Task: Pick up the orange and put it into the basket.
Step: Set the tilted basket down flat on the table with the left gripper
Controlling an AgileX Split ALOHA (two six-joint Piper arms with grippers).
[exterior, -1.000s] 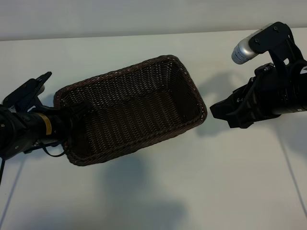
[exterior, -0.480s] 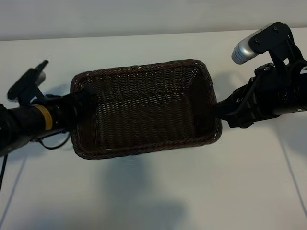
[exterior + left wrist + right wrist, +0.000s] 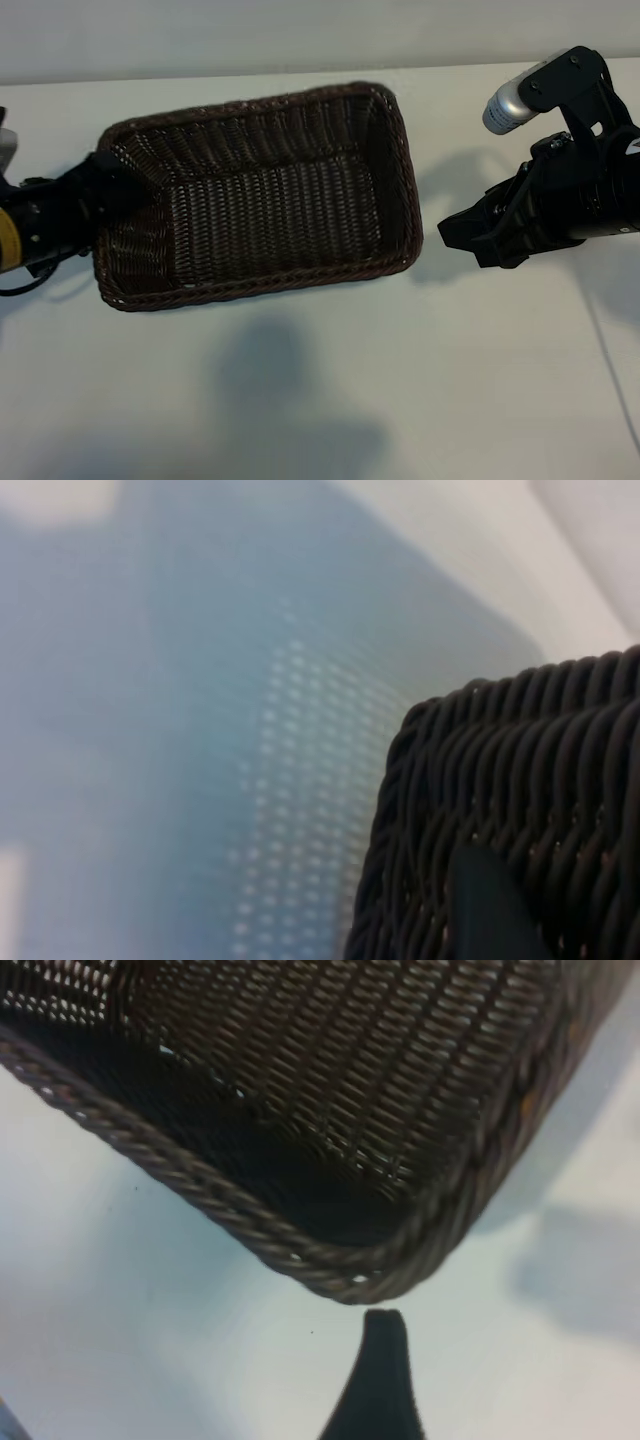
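The dark-brown wicker basket (image 3: 402, 170) hangs above the white table and casts a shadow below it. It holds nothing. My left gripper (image 3: 112, 186) at the far left is shut on the basket's left end wall. In the left wrist view one dark finger (image 3: 488, 908) lies against the weave of the basket (image 3: 520, 770). My right gripper (image 3: 466, 232) hovers just right of the basket, open and holding nothing. Its one visible finger (image 3: 378, 1370) points at the basket's rounded corner (image 3: 345, 1265), a little apart from it. The orange is out of view.
The white table (image 3: 480, 380) stretches in front of and behind the basket. A pale wall (image 3: 300, 30) closes the far side. The right arm's silver motor housing (image 3: 505, 108) sticks out above its gripper.
The basket has swung in my left gripper and now sits farther left. The left arm has drawn back toward the left edge. The right arm has not moved.
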